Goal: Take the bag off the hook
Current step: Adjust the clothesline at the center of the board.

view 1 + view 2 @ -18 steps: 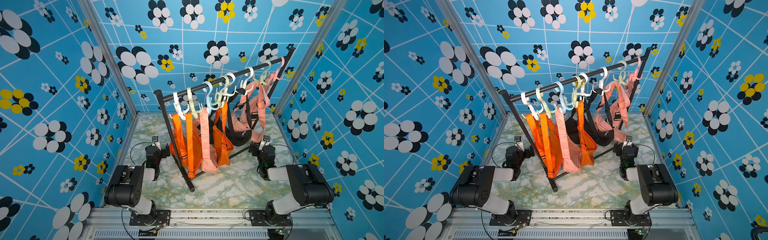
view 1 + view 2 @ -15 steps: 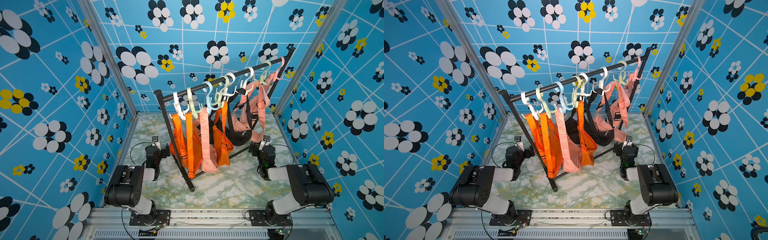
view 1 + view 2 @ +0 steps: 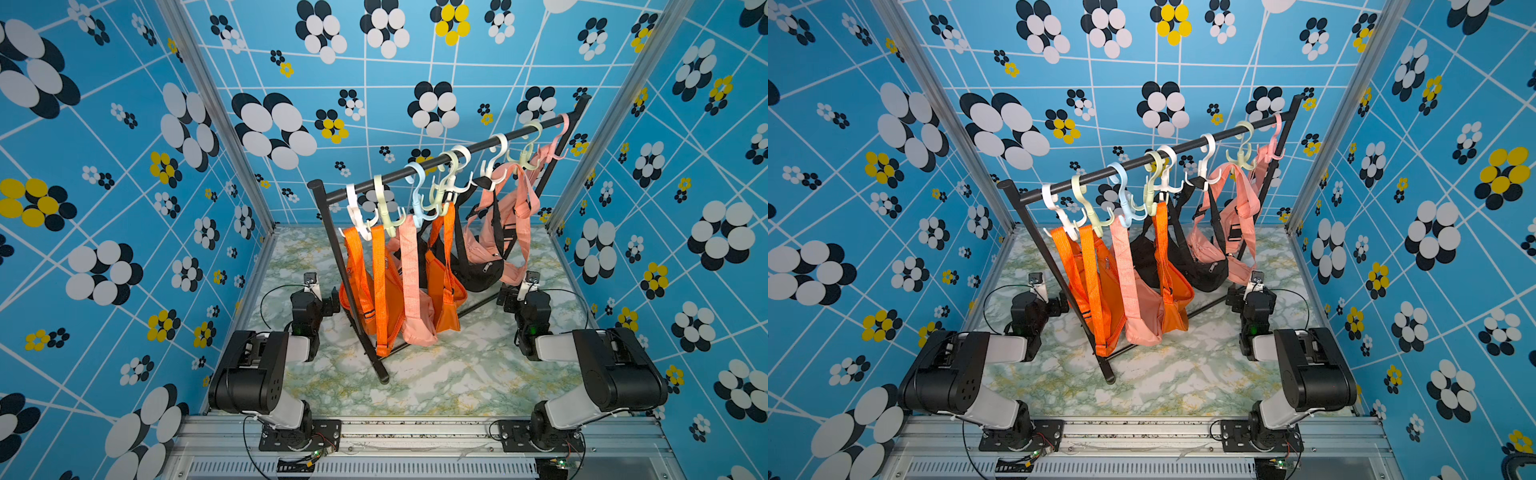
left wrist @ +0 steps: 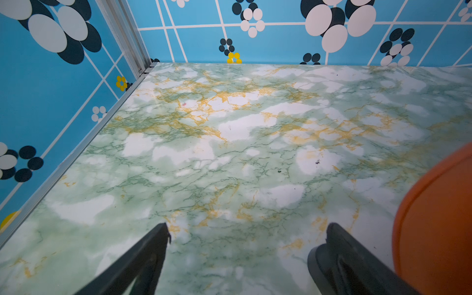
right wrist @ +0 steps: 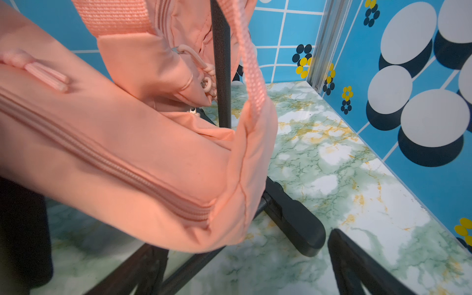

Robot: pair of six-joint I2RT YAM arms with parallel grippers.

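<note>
Peach bag (image 5: 127,153), zippered, hangs on hook (image 3: 527,154); left claw (image 4: 247,226), right claw (image 5: 246,240) spread, empty

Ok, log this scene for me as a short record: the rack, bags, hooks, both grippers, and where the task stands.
rack: black, standing on the marble table
bags: orange bag, pink bag and black bag among those hanging by straps
hooks: pastel plastic, hung on the rack
left gripper: open, empty, low beside orange bag
right gripper: open, empty, low by pink bag
task: no bag off yet
</note>
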